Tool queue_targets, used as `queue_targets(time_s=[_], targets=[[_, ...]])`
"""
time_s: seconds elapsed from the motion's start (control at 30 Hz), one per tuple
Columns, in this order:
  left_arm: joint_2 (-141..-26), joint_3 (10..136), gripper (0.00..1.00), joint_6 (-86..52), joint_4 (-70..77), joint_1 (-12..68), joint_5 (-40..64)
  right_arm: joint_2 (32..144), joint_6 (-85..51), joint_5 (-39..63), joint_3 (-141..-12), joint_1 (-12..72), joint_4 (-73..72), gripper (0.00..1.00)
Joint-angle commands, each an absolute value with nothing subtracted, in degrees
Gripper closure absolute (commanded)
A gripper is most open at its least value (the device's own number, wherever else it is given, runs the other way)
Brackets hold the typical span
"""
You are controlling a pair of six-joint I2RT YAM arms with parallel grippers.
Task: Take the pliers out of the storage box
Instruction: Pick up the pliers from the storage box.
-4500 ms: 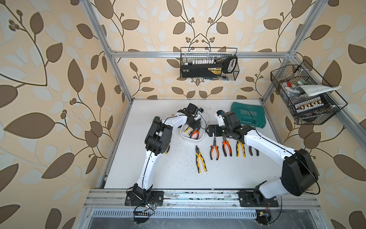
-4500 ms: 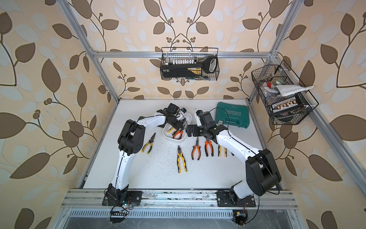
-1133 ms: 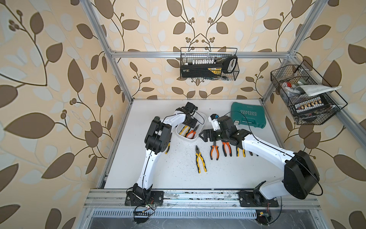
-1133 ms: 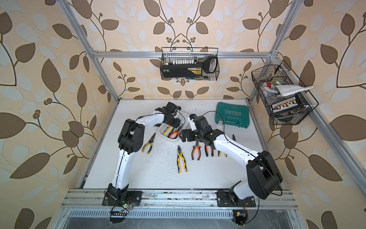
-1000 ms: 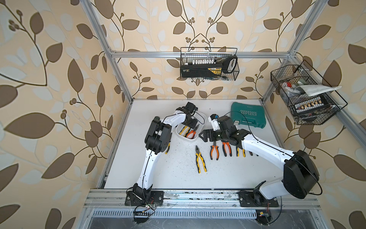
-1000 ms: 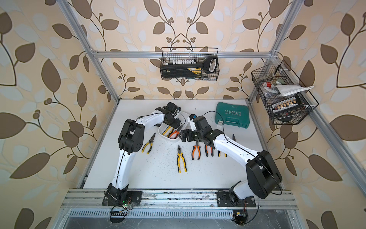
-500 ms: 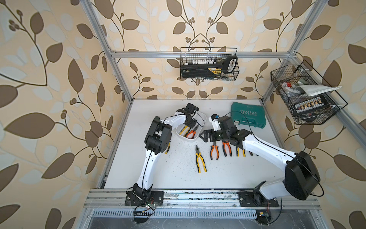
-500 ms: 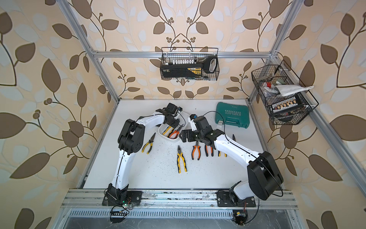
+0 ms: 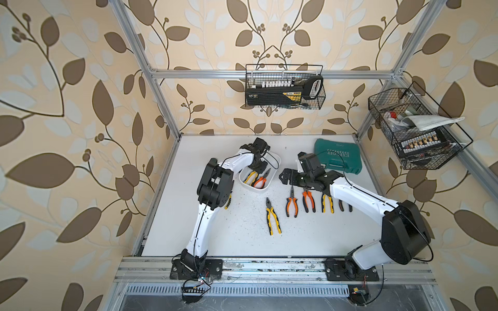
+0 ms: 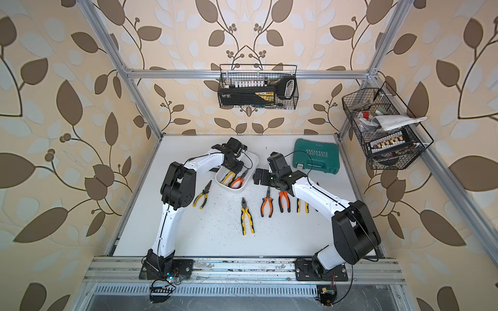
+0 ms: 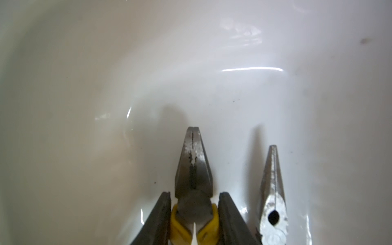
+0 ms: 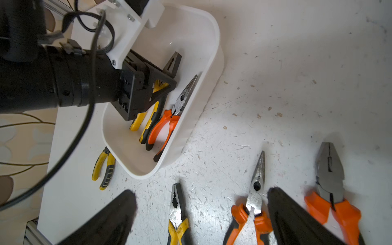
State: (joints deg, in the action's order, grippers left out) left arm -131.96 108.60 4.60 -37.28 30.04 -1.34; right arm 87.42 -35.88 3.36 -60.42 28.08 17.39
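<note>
Clamping yellow pliers (image 11: 193, 161), left gripper (image 11: 194, 193) sits inside storage box (image 11: 84, 84).

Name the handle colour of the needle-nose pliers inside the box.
Orange-and-black handles; right wrist view.

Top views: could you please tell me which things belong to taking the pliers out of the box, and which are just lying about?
Part of the job:
white box
yellow pliers in it, clamped by the left pincer
orange pliers beside them
pliers already laid on the table

Just lying about:
teal case
wire baskets
</note>
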Motion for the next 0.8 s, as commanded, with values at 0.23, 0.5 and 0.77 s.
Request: queue_targets(time_s=[0.23, 0.5, 0.77], targets=[[-122.4, 113.8, 1.0, 2.6, -42.6, 30.1, 1.0, 87.5, -37.5, 2.9, -61.8, 27.9, 18.7, 0.01], [-121.4, 115.2, 1.0, 2.9, -43.9, 30.2, 1.7, 86.9, -37.6, 3.4, -60.7, 28.0, 17.9, 0.01], [-118.7, 119.3, 1.0, 3.1, -48.3, 30.2, 2.5, 86.8, -37.6, 3.6, -60.3, 28.0, 16.8, 0.01]])
